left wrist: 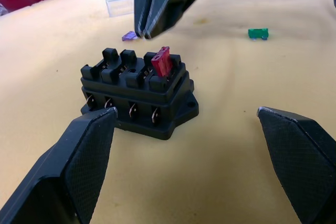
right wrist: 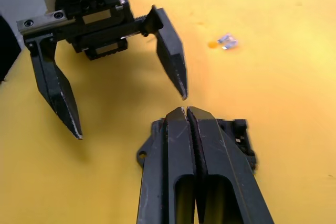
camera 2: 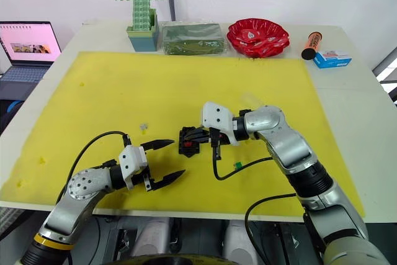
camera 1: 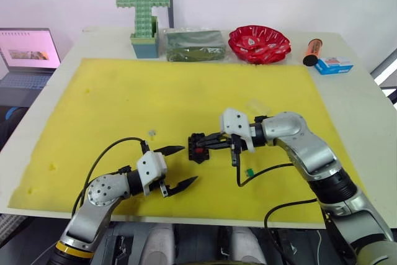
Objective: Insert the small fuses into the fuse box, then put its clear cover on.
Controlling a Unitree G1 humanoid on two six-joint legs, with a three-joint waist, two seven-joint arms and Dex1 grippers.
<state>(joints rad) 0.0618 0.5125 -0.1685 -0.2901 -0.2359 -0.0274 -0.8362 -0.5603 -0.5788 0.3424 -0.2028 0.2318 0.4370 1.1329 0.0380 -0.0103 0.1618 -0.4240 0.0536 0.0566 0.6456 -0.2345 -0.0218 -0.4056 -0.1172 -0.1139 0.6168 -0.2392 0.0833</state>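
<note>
The black fuse box (left wrist: pixel 139 95) lies on the yellow mat (camera 1: pixel 111 97) in front of me. A red fuse (left wrist: pixel 161 61) stands tilted in its end slot. My right gripper (right wrist: pixel 185 112) is shut, with nothing visible between its fingers, and its tip hovers just over the box. My left gripper (camera 1: pixel 190 164) is open on the near left of the box, its fingers (left wrist: pixel 73 161) apart from it. A green fuse (camera 1: pixel 249 172) lies below my right arm. A grey fuse (camera 1: pixel 151 132) lies left of the box, and a purplish fuse (left wrist: pixel 129 35) just beyond it. The clear cover (left wrist: pixel 119 2) rests farther back.
Along the table's far edge stand a green block cross in a teal pot (camera 1: pixel 144 20), a clear-wrapped green package (camera 1: pixel 193 44), a red bowl (camera 1: pixel 259 43), an orange marker (camera 1: pixel 312 51) and a blue-white box (camera 1: pixel 334 65). A laptop (camera 1: pixel 25 54) sits off the table's left side.
</note>
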